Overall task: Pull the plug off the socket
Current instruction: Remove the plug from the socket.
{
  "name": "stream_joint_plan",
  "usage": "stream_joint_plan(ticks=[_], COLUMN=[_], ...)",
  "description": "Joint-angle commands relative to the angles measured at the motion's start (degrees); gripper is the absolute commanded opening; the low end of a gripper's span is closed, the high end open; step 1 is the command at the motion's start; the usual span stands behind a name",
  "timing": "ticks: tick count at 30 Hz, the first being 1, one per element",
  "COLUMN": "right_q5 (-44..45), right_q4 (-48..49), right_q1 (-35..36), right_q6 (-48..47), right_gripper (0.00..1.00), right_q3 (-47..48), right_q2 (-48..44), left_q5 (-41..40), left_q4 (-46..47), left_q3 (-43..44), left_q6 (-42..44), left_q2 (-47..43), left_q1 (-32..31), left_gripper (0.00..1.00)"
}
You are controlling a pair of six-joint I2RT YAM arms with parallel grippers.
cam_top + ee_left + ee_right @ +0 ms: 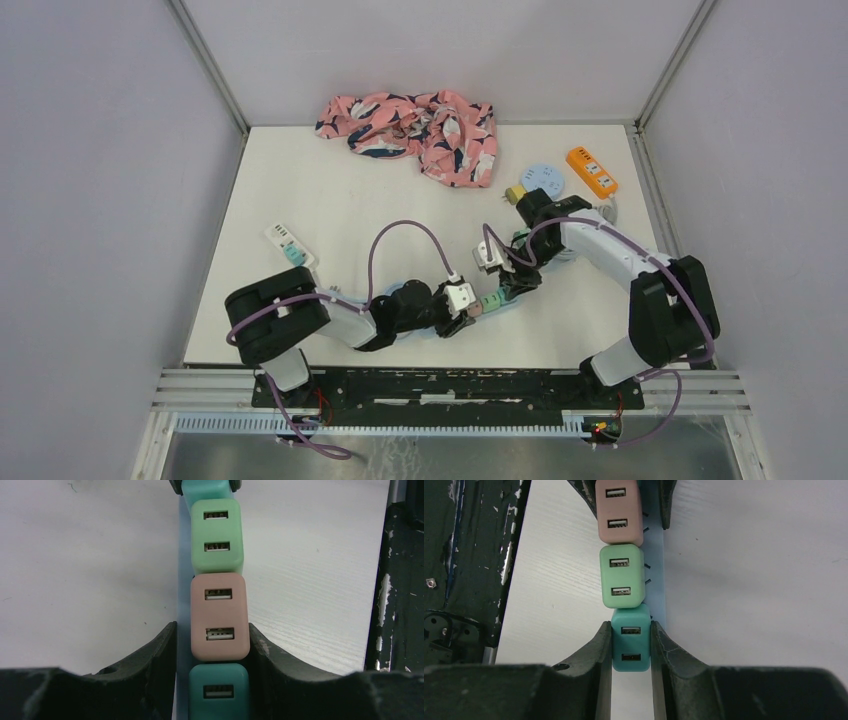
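Inspecting the counter (330, 200): strip (655, 580) is held up near the middle, toward the near side. Right end effector (631, 635) is closed on the teal plug (630, 647), which sits on the strip. Left end effector (212, 645) clamps the strip across its width at the pink plug (220, 615). Green plug (621, 577) sits between them.

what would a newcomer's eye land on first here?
Mid-table, the left gripper clamps a blue strip at its pink plug, while the right gripper is shut on the teal plug just past the green plug. A pink floral cloth lies bunched at the table's far edge.
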Motion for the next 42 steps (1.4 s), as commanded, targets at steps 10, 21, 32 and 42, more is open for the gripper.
stream_joint_plan(ticks=[10, 21, 32, 42], right_q5=[-16.56, -16.30, -16.21, -19.37], right_q4=[-16.08, 8.85, 1.51, -13.03], right_q1=[-2.10, 4.50, -2.12, -1.76], right_q6=[-18.96, 8.76, 1.20, -16.21], right_gripper=[0.00, 0.00, 0.00, 0.00], right_q3=[3.70, -0.10, 1.68, 3.29], right_q2=[-3.04, -6.77, -7.28, -5.64], left_q5=[-2.34, -1.48, -1.09, -0.41], left_q4=[-7.49, -8.58, -9.16, -8.98], left_q3=[-0.61, 0.99, 0.67, 0.30], left_q6=[0.35, 0.31, 0.44, -0.07], left_q2=[1.90, 3.39, 3.53, 3.03], left_q1=[0.99, 1.06, 1.41, 1.81], left_gripper=[0.03, 0.03, 0.03, 0.03])
